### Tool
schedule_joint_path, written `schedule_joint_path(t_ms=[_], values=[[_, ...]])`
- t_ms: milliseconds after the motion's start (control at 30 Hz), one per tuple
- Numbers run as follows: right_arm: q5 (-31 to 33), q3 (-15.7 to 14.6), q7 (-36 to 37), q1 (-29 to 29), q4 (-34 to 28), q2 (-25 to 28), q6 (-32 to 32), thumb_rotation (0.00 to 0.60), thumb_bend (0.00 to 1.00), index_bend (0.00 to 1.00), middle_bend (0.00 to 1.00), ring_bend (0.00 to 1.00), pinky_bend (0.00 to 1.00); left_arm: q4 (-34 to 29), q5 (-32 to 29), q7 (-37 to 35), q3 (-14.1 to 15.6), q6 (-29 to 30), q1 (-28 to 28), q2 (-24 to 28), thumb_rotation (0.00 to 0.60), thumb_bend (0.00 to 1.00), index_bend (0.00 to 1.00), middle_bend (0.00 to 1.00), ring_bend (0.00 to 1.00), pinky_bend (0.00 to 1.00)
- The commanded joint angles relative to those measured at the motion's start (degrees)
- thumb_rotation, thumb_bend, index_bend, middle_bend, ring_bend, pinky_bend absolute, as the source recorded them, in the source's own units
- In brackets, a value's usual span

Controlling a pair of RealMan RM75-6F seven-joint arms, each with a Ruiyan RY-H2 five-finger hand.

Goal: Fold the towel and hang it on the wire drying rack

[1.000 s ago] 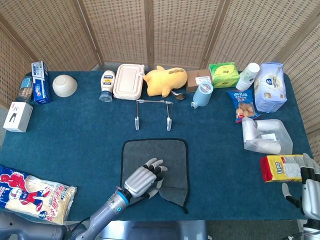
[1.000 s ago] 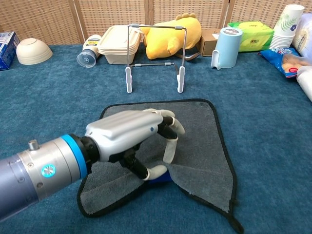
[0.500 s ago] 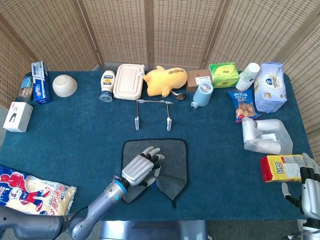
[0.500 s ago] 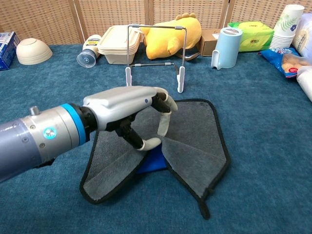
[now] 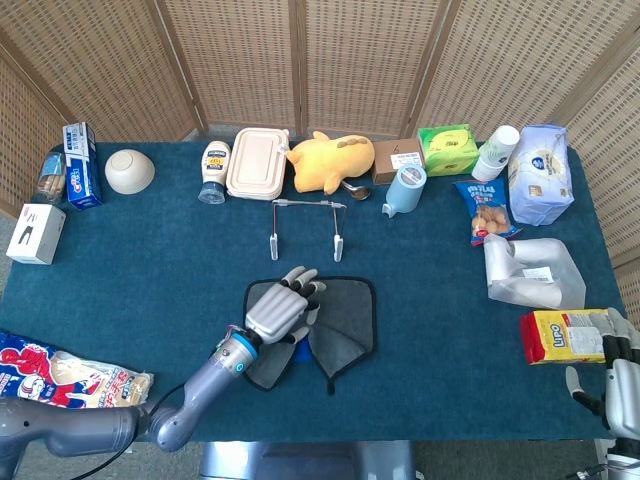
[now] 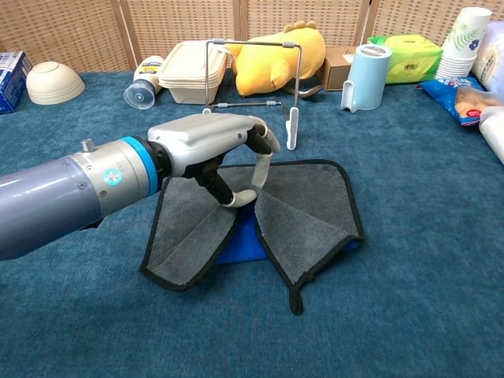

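The grey towel (image 5: pixel 345 322) (image 6: pixel 311 216) with black edging lies in front of the wire drying rack (image 5: pixel 338 243) (image 6: pixel 292 128), bunched into a butterfly shape that bares its blue underside (image 6: pixel 240 244). My left hand (image 5: pixel 281 311) (image 6: pixel 213 142) pinches a fold at the towel's middle between thumb and fingers and holds it lifted off the table, a short way in front of the rack. The towel's far edge still rests flat. My right hand (image 5: pixel 620 372) sits at the table's near right corner, fingers apart, holding nothing.
Along the back stand a bowl (image 5: pixel 129 170), a mayonnaise bottle (image 5: pixel 214 170), a lunch box (image 5: pixel 257 162), a yellow plush (image 5: pixel 328 162) and a blue jug (image 5: pixel 405 189). Snack bags and a plastic pouch (image 5: pixel 535 270) lie right; a printed bag (image 5: pixel 60 385) lies near left.
My left hand has lifted the pinched towel and moved it toward the rack. The towel's near edge has drawn in and its blue underside now shows. The right hand is unmoved.
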Motion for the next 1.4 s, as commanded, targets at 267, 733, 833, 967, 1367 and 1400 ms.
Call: schedule_joint_path(t_ms=[267, 733, 833, 967, 1367, 1400], values=[[0.45, 0.08, 0.11, -0.09, 0.09, 0.02, -0.12, 0.6, 0.35, 0.12, 0.05, 0.0, 0.0, 7.12, -0.78, -1.09, -1.1, -1.33, -3.3, -3.2, 0.6, 0.54, 0.59, 0.2, 0.0, 0.0], [0.99, 0.16, -0.08, -0.44, -0.06, 0.16, 0.16, 0.6, 0.35, 0.12, 0.05, 0.0, 0.0, 13.41, -0.5, -2.4, -2.18, -1.94, -6.43, -6.32, 0.6, 0.53, 0.58, 0.19, 0.0, 0.0], [1.03, 0.18, -0.11, -0.56, -0.16, 0.24, 0.32, 0.6, 0.35, 0.12, 0.05, 0.0, 0.0, 14.86, -0.72, -2.47, -2.1, -2.13, -6.92, -7.04, 0.6, 0.53, 0.58, 0.19, 0.0, 0.0], [1.1, 0.2, -0.18, -0.61, -0.25, 0.33, 0.33, 0.6, 0.35, 0.12, 0.05, 0.0, 0.0, 16.04, -1.0, -2.66, -1.87, -2.16, -7.07, -7.48, 0.6, 0.53, 0.58, 0.19, 0.0, 0.0], [1.06, 0.2, -0.33, -0.65, -0.45, 0.27, 0.32, 0.6, 0.35, 0.12, 0.05, 0.0, 0.0, 18.35, -1.8, -3.06, -1.76, -2.45, -7.66, -8.23, 0.6, 0.51, 0.54, 0.18, 0.0, 0.0], [1.06, 0.19, -0.33, -0.67, -0.48, 0.28, 0.35, 0.6, 0.35, 0.12, 0.05, 0.0, 0.0, 18.41, -1.8, -3.04, -1.72, -2.43, -7.69, -8.27, 0.6, 0.51, 0.53, 0.17, 0.0, 0.0]])
